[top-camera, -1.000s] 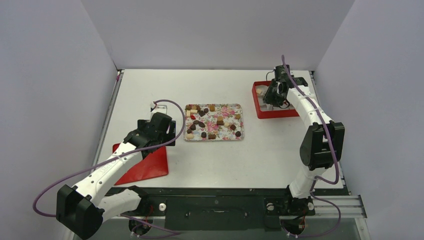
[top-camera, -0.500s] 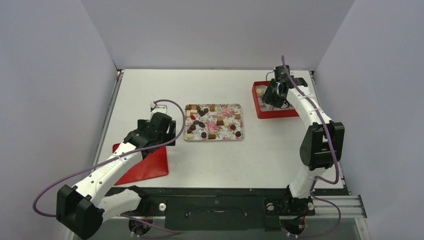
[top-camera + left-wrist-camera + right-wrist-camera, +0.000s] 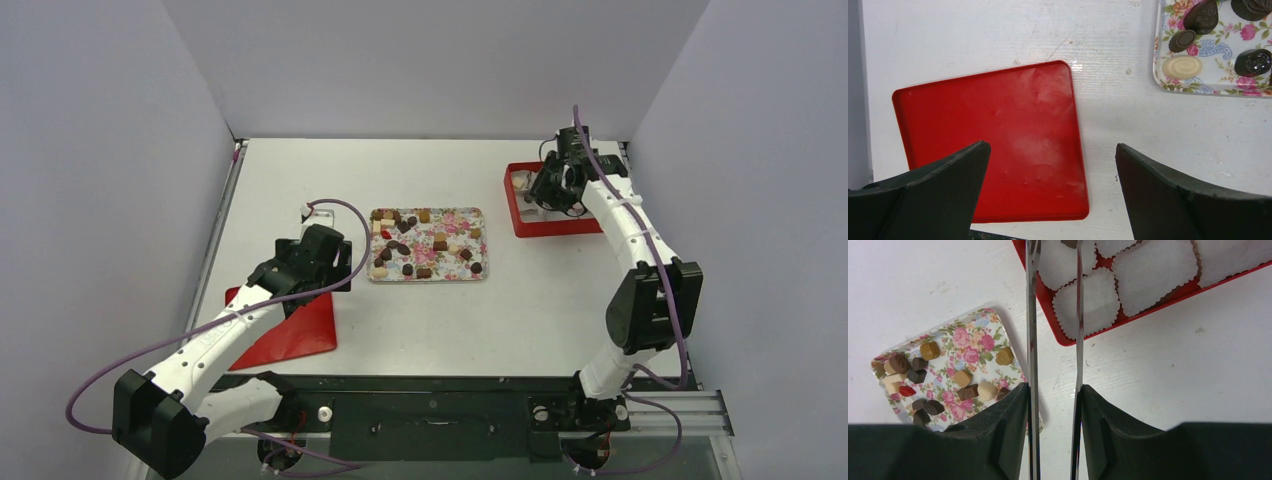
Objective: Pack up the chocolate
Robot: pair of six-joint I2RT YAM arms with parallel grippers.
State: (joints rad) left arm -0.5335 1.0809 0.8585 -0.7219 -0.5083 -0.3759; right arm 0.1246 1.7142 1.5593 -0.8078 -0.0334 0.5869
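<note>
The chocolate (image 3: 425, 245) lies scattered on a flower-patterned tray (image 3: 481, 274) at the table's middle, in dark brown, tan and cream pieces. It also shows in the right wrist view (image 3: 963, 377) and the left wrist view (image 3: 1182, 66). My right gripper (image 3: 553, 186) (image 3: 1054, 388) is shut on metal tongs (image 3: 1032, 315) over a red box (image 3: 540, 226) (image 3: 1068, 340) lined with white paper cups (image 3: 1153, 275). A dark piece (image 3: 1069, 242) shows between the tong tips at the frame's top edge. My left gripper (image 3: 330, 268) (image 3: 1051, 146) is open and empty above a flat red lid (image 3: 993, 135).
The red lid (image 3: 290, 335) lies near the front left, partly under the left arm. A small white object (image 3: 318, 212) sits left of the tray. Grey walls close in the table on three sides.
My right wrist has shifted a little to the right and back over the red box, and its forearm has swung outward. The left arm has not moved.
</note>
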